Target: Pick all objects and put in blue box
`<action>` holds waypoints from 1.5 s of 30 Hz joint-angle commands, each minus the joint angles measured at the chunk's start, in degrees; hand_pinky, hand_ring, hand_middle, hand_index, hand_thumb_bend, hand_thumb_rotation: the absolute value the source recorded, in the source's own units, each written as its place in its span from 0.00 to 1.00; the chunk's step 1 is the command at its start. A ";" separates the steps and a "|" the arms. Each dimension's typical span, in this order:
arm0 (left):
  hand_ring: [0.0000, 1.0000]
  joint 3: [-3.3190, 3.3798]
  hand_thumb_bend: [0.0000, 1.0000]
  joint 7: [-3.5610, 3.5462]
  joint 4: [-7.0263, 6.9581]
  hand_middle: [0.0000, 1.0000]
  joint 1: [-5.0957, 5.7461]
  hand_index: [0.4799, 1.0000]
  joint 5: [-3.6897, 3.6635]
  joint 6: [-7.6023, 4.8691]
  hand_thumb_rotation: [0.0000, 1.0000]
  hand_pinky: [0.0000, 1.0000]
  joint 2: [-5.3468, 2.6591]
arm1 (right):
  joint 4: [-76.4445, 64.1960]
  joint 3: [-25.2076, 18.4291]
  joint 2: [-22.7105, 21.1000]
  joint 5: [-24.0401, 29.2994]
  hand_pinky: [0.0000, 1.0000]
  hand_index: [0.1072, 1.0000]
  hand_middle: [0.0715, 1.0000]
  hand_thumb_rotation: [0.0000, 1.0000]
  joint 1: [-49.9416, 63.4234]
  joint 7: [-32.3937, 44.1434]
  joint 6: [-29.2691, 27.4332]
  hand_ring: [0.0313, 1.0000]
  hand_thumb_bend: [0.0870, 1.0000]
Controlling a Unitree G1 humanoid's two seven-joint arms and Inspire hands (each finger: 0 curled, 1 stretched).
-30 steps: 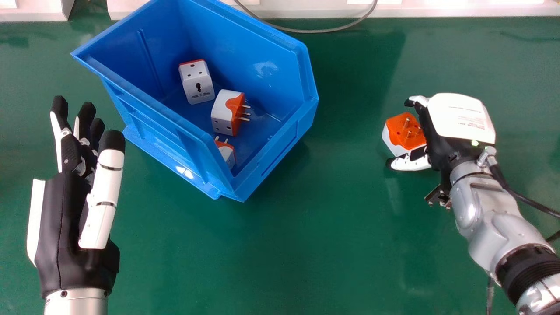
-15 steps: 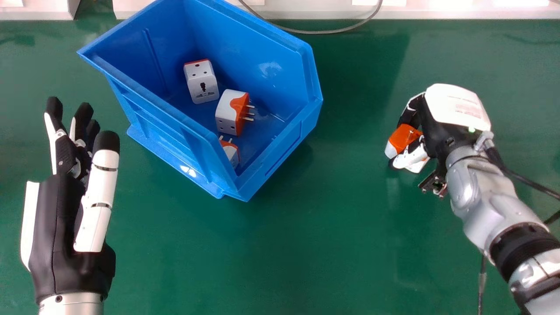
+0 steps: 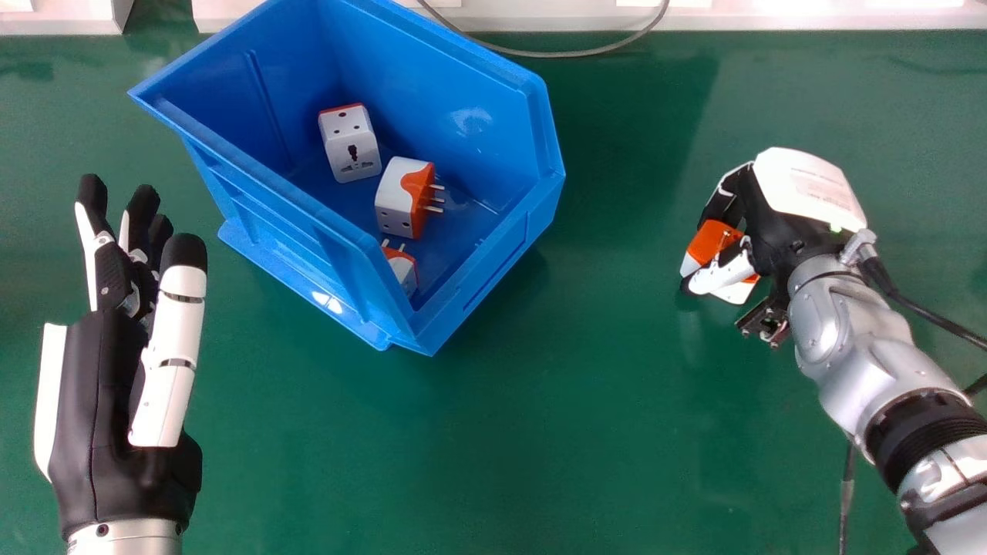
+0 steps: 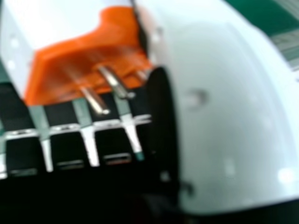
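My right hand (image 3: 802, 193) is at the right of the table in the head view, its fingers and thumb curled round an orange and white plug adapter (image 3: 709, 240). In the right hand view the adapter (image 4: 84, 60) shows its metal pins, between the fingers and the thumb (image 4: 224, 107) of my right hand. The blue box (image 3: 301, 216) stands left of centre, with three similar adapters inside: one upright (image 3: 349, 146), one on its side (image 3: 397, 200), one partly hidden by the near wall (image 3: 402, 270). My left hand (image 3: 100, 408) is at the left with straight fingers, holding nothing.
Bare green table (image 3: 540, 416) lies between the blue box and my right hand. A thin grey cable (image 3: 555, 55) curves behind the box, near a pale ledge (image 3: 810, 17) along the far edge. Another cable (image 3: 937, 320) runs along my right arm.
My right hand's fingers and thumb have closed round the adapter, which has tilted in the grasp. That hand has shifted slightly away from the near edge. My left hand has moved slightly left.
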 commanded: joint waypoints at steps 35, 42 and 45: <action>1.00 -0.23 0.47 -1.35 0.80 0.99 -2.48 0.96 -0.91 -0.31 0.67 1.00 0.05 | -67.64 -9.65 -3.62 1.45 0.09 0.41 0.12 0.13 31.93 9.46 4.99 0.10 0.43; 1.00 -0.26 0.50 -1.20 1.47 0.99 -2.98 0.95 -0.88 -0.48 0.67 1.00 -0.34 | -77.81 -9.32 -2.72 0.46 0.08 0.41 0.09 0.13 34.54 12.52 3.75 0.07 0.44; 1.00 -0.38 0.51 -1.10 1.65 0.98 -3.10 0.94 -0.69 -0.61 0.67 1.00 -0.49 | -79.78 -8.66 -2.04 0.88 0.07 0.41 0.08 0.13 33.69 13.95 2.95 0.07 0.44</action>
